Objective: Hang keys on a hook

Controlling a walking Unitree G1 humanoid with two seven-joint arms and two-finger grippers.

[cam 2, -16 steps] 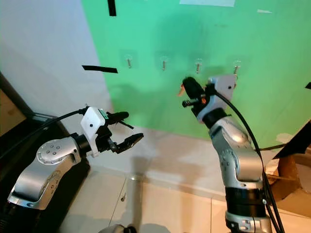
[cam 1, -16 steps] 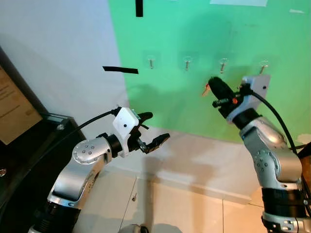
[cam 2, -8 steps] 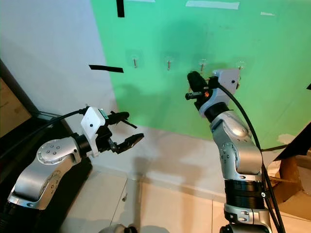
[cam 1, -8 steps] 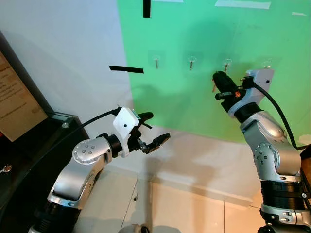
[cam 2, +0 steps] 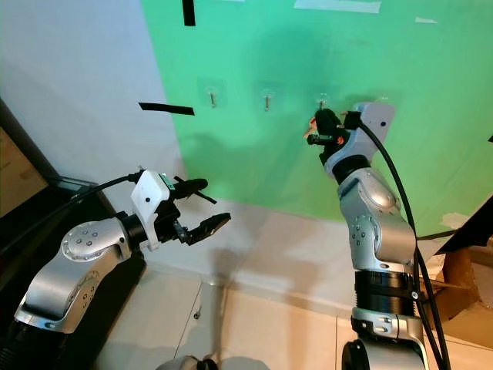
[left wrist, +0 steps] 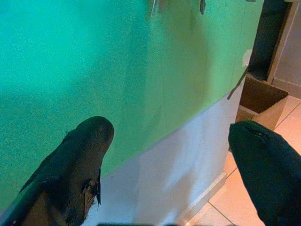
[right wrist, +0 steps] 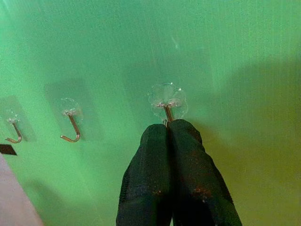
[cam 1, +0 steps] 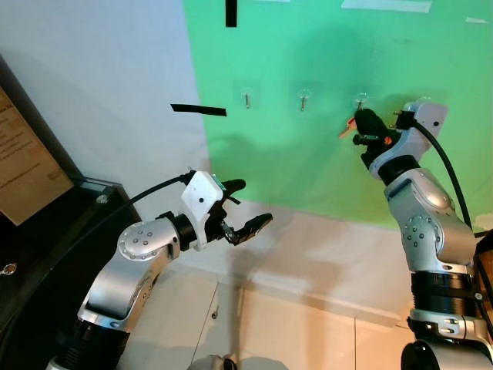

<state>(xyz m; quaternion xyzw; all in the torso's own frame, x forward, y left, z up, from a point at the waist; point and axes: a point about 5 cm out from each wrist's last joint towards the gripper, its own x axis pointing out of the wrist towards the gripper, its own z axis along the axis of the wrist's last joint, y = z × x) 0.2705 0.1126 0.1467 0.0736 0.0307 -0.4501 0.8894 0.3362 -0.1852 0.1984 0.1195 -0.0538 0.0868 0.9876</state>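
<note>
Item 1: right gripper (right wrist: 169, 129), 2 long black fingers pressed together, raised to the green wall panel (cam 1: 308, 177). Its tips sit directly under the clear round adhesive hook with a bent metal prong (right wrist: 167, 104), touching or nearly touching the prong's lower end. The hold is high and square to the wall, probably to bring a key ring onto the prong.

Item 2: keys (cam 1: 348, 129), seen as a small orange-and-metal piece jutting from the right gripper's fingers on the side toward the row's middle, close against the wall just beside the target hook. Whether the ring has already caught the prong cannot be told, since the closed fingers hide that spot.

Item 3: row of 4 clear hooks on the green panel; the second clear hook (right wrist: 69, 123) and the far clear hook (right wrist: 13, 129) hang bare, well apart from the working one, leaving open wall on both sides for a small sideways correction.

Item 4: left gripper (cam 2: 202, 206), fingers spread and holding nothing, held out at waist height well apart from the hooks, over the pale floor tiles (cam 1: 293, 324), out of the working arm's path.

Item 5: dark cabinet (cam 1: 46, 231) at the robot's left, near the left arm's elbow, limiting room there.
</note>
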